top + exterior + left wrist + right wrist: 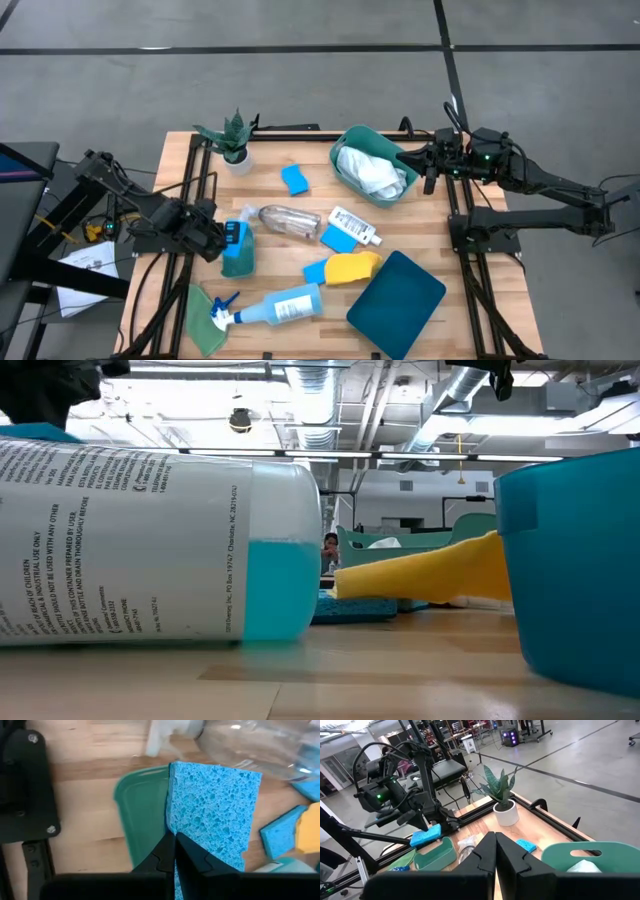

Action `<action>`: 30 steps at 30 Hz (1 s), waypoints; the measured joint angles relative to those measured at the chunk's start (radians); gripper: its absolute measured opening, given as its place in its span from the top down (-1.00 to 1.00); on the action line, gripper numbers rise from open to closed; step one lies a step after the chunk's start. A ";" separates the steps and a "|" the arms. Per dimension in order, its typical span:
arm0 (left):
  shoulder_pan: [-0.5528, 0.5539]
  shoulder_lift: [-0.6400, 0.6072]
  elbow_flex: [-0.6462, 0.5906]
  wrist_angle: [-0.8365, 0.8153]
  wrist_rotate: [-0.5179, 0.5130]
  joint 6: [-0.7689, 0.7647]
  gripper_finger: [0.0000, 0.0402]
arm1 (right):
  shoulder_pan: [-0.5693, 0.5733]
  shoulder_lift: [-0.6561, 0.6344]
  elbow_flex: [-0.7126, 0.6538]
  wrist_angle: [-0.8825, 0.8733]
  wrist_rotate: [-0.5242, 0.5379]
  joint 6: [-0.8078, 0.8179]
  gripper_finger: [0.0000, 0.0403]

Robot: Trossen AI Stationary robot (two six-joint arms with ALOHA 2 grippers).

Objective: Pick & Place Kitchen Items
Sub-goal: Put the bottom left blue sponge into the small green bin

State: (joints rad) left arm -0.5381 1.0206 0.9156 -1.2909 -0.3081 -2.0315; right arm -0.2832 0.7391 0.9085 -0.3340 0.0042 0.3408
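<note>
My left gripper [226, 240] is shut on a blue sponge [215, 805] just above a small green container [238, 263] at the table's left. It also shows in the right wrist view [426, 836]. My right gripper [430, 170] is shut and empty at the right rim of the teal tub [352, 140], which holds a white cloth [370, 172]. On the table lie other blue sponges [295, 180], a crinkled bottle [290, 220], a small white bottle [355, 225], a yellow cloth [352, 268], a pale-blue spray bottle [285, 305] and a green cloth [203, 315]. My left gripper pinches the blue sponge near one end [200, 847] between its two fingers. The fingers come slanting down from the table's left. The sponge is lifted clear, held over the green container [142, 815].
A potted plant [235, 140] stands at the far left. A dark teal lid [397, 297] lies at the near right. The spray bottle [150, 540] lies on its side close to the low camera. There is bare wood between the plant and the tub.
</note>
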 joint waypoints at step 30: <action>0.004 0.032 -0.236 0.278 0.063 0.000 1.00 | 0.000 0.051 0.000 0.006 0.002 0.000 1.00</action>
State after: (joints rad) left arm -0.5343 1.0524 0.6796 -1.0130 -0.2447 -2.0319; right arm -0.2836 0.7901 0.9081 -0.3284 0.0063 0.3411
